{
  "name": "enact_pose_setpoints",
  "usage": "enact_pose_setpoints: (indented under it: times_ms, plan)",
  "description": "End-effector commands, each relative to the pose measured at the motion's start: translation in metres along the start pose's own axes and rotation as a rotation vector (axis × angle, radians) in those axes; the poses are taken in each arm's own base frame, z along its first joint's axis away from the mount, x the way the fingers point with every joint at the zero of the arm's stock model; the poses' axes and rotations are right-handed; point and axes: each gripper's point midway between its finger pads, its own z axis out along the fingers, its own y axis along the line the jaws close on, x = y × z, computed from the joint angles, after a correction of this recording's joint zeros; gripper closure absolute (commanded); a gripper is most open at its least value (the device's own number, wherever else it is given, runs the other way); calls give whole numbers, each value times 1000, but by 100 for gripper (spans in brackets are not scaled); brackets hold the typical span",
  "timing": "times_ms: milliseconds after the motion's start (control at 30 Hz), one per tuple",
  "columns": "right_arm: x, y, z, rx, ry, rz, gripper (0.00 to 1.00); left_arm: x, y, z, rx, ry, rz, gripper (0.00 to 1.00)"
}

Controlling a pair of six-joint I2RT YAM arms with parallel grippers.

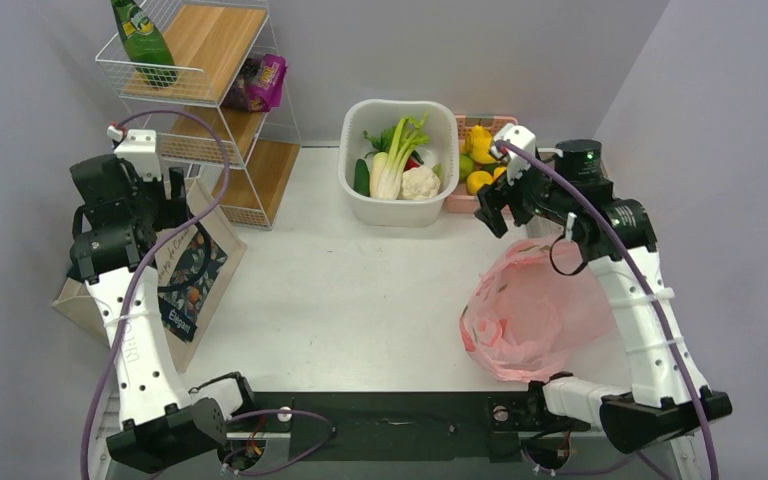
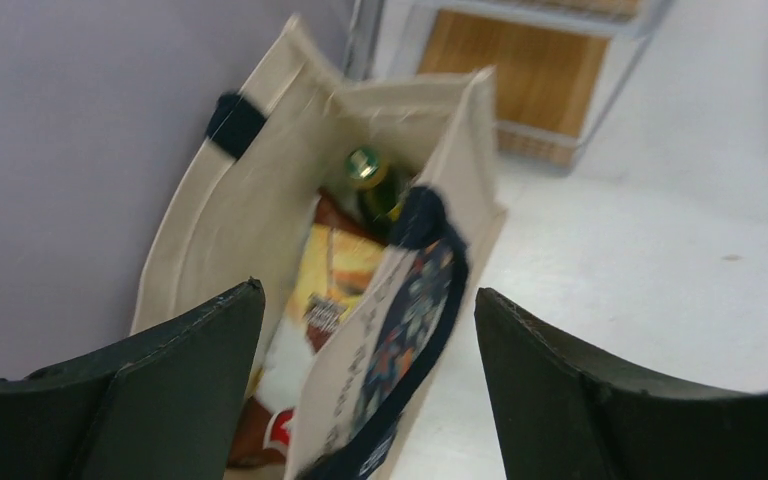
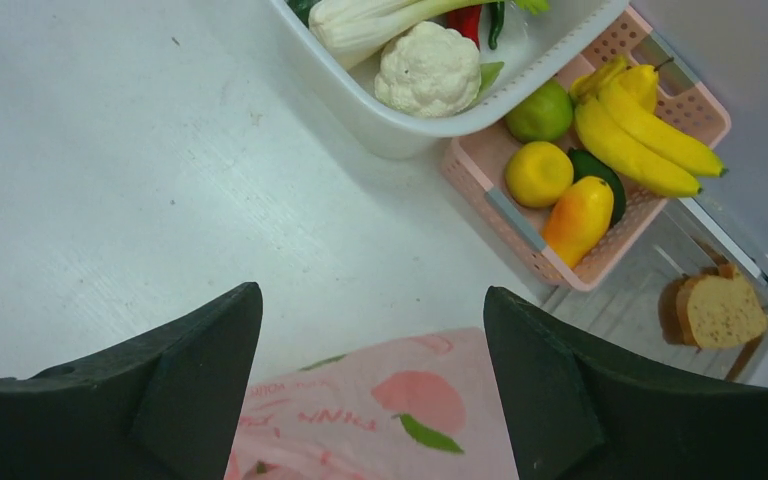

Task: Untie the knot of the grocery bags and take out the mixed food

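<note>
Rack [image 1: 250, 150] far left, bottle [image 1: 143, 40] on its top shelf. Tote [image 1: 195, 270] stands just near-left of rack. Tub [image 1: 400, 207] far centre, basket [image 1: 457, 203] touching its right side. Plastic bag [image 1: 530, 310] near right on table [image 1: 340, 300].

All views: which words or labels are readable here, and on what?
"Elegant": seemingly, on the dark print of the canvas tote.
"PINK": upside down, on the pink plastic bag.
The label of the green bottle, the snack packet in the tote and the other tote lettering are too blurred or small to read.
</note>
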Motion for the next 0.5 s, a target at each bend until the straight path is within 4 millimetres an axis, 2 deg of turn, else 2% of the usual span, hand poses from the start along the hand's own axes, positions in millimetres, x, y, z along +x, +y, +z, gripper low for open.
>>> enact_pose_setpoints:
  times_ms: [0, 67, 167, 300, 367, 400, 433, 467]
  plan:
    - [-44, -6, 17, 29, -111, 25, 23, 54, 54, -10, -199, 184, 123, 24]
    - [-50, -2, 26, 11, -121, 18, 23, 77, 61, -6, -212, 257, 162, 24]
    - [-60, 4, 35, -9, -137, 13, 23, 102, 60, -1, -183, 356, 204, 24]
    - [-60, 5, 41, -7, -132, 25, 23, 126, 54, 6, -138, 419, 227, 42]
    - [-58, 3, 43, 3, -125, 39, 23, 136, 44, 7, -83, 445, 234, 62]
    - [-57, 3, 43, 4, -122, 44, 23, 138, 35, 8, -40, 449, 240, 82]
    - [-55, 3, 43, 7, -119, 46, 23, 144, 25, 5, 8, 473, 247, 97]
    - [-55, 3, 43, 9, -119, 50, 24, 143, 14, 3, 61, 462, 251, 100]
